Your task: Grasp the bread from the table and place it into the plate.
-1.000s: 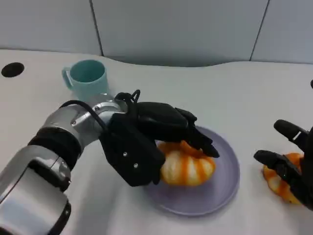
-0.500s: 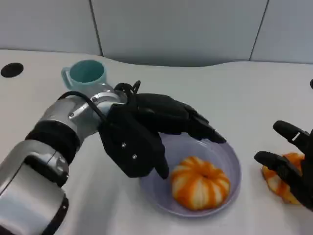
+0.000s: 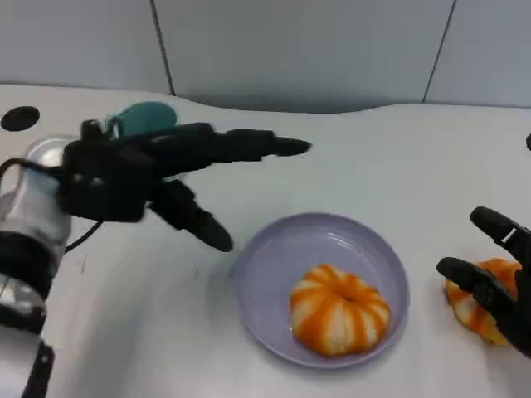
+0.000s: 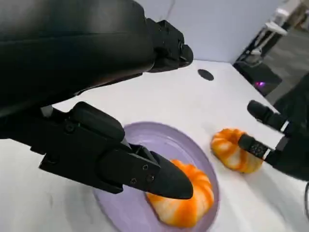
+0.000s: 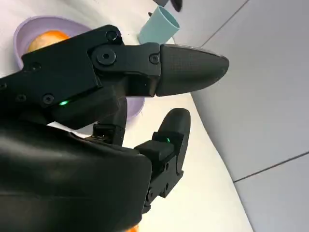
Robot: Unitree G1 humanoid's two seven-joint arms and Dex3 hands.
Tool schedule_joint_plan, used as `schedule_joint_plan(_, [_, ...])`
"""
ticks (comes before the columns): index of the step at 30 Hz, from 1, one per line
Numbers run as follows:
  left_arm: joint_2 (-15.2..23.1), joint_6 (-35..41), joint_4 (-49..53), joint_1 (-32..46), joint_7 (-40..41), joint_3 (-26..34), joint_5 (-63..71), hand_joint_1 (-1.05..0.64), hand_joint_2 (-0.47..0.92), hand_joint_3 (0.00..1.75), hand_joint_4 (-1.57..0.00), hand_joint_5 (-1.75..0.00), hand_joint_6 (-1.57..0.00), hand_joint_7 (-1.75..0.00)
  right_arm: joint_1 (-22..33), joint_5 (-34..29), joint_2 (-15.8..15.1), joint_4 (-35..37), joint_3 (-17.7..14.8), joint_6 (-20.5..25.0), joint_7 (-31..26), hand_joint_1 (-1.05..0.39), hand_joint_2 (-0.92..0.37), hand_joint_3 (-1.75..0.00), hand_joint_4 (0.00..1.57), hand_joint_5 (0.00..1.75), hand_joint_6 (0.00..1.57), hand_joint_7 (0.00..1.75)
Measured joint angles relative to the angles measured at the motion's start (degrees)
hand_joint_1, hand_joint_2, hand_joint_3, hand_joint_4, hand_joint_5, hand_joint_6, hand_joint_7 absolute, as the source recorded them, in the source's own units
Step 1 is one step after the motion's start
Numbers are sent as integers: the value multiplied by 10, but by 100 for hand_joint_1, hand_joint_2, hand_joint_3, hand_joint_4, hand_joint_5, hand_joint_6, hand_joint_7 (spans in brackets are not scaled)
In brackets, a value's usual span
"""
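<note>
An orange-and-white striped bread [image 3: 340,308] [image 4: 186,203] lies in the lavender plate [image 3: 274,249] [image 4: 161,140], toward its near right side. My left hand [image 3: 158,174] [image 4: 87,58] hovers left of the plate and apart from it, fingers spread and holding nothing. A second striped bread [image 3: 469,308] [image 4: 231,151] lies on the table right of the plate. My right hand [image 3: 498,278] [image 4: 277,145] [image 5: 96,121] sits over that bread with its fingers apart, partly covering it. The right wrist view catches the plate [image 5: 21,29] and the bread [image 5: 48,36] in it.
A teal cup [image 3: 145,116] [image 5: 161,26] stands at the back left, just behind my left hand. A dark round hole [image 3: 21,118] [image 4: 206,75] marks the tabletop at the far left. A grey wall runs along the table's far edge.
My left hand let go of the bread it held over the plate and drew back up and to the left. The bread now lies in the plate. The right hand has hardly moved.
</note>
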Motion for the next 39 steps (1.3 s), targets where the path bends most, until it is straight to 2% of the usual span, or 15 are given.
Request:
schedule_joint_plan(6, [34, 73, -18, 69, -59, 73, -78, -89, 92, 16, 0, 0, -5, -1, 0, 4, 1, 0, -6, 7, -7, -29, -92, -49, 30, 127, 30, 96])
schedule_joint_plan(15, [67, 158, -99, 210, -62, 124, -106, -86, 92, 17, -11, -5, -8, -2, 0, 2, 1, 0, -5, 8, -8, -29, -92, -50, 29, 128, 29, 97])
schedule_joint_plan(16, [67, 164, -107, 223, -58, 126, -106, -81, 92, 15, -26, -20, -19, -4, 0, 1, 1, 0, -4, 8, -8, -29, -92, -50, 29, 128, 29, 97])
schedule_joint_plan(17, [67, 172, -120, 236, -51, 129, -106, -78, 92, 14, -28, -45, -27, -2, 0, 0, 1, 0, -4, 8, -8, -29, -92, -50, 29, 128, 29, 97])
schedule_joint_plan(18, [67, 181, -138, 251, -41, 135, -107, -73, 92, 11, -27, -83, -40, -3, -1, 0, 1, 0, -3, 8, -7, -29, -92, -49, 31, 129, 30, 98])
schedule_joint_plan(19, [67, 194, -160, 268, -26, 140, -109, -67, 92, 9, -24, -109, -51, -5, -1, 0, 1, 0, -4, 8, -8, -28, -92, -49, 31, 129, 30, 98])
schedule_joint_plan(20, [66, 214, -180, 284, -11, 144, -109, -61, 92, 7, -20, -137, -59, -27, -1, 0, 1, 0, -4, 8, -9, -28, -92, -49, 31, 129, 30, 99])
schedule_joint_plan(21, [63, 240, -200, 301, 6, 149, -111, -58, 92, 7, -19, -148, -49, -66, -1, 0, 2, 0, -4, 8, -12, -28, -92, -50, 31, 128, 30, 98])
schedule_joint_plan(22, [58, 269, -218, 316, 21, 154, -117, -56, 92, 7, -19, -154, -41, -91, -1, -1, 2, 0, -5, 8, -15, -29, -92, -50, 30, 128, 30, 98])
schedule_joint_plan(23, [52, 298, -232, 327, 34, 158, -123, -52, 92, 5, -19, -166, -30, -129, -1, -1, 2, 0, -5, 8, -16, -29, -92, -49, 30, 128, 30, 99])
schedule_joint_plan(25, [44, 351, -257, 344, 53, 160, -127, -46, 91, 4, -29, -172, -27, -160, -2, 0, 3, 0, -4, 8, -17, -29, -92, -47, 31, 128, 30, 99])
schedule_joint_plan(27, [43, 398, -282, 355, 68, 160, -126, -36, 88, 2, -46, -174, -40, -172, -2, 0, 3, 0, -4, 8, -17, -29, -92, -46, 31, 128, 31, 99])
schedule_joint_plan(31, [44, 466, -321, 366, 92, 155, -119, -26, 83, 1, -68, -175, -58, -174, -2, 0, 3, 0, -3, 8, -18, -30, -92, -46, 30, 127, 30, 98])
schedule_joint_plan(35, [44, 504, -351, 388, 114, 137, -92, -38, 84, 3, -85, -175, -66, -175, -2, 0, 3, 0, -4, 8, -17, -29, -92, -45, 31, 127, 31, 98])
schedule_joint_plan(39, [44, 462, -346, 403, 135, 111, -44, -55, 83, 3, -79, -175, -67, -175, -2, 0, 3, 0, -3, 8, -17, -29, -92, -48, 32, 127, 31, 97])
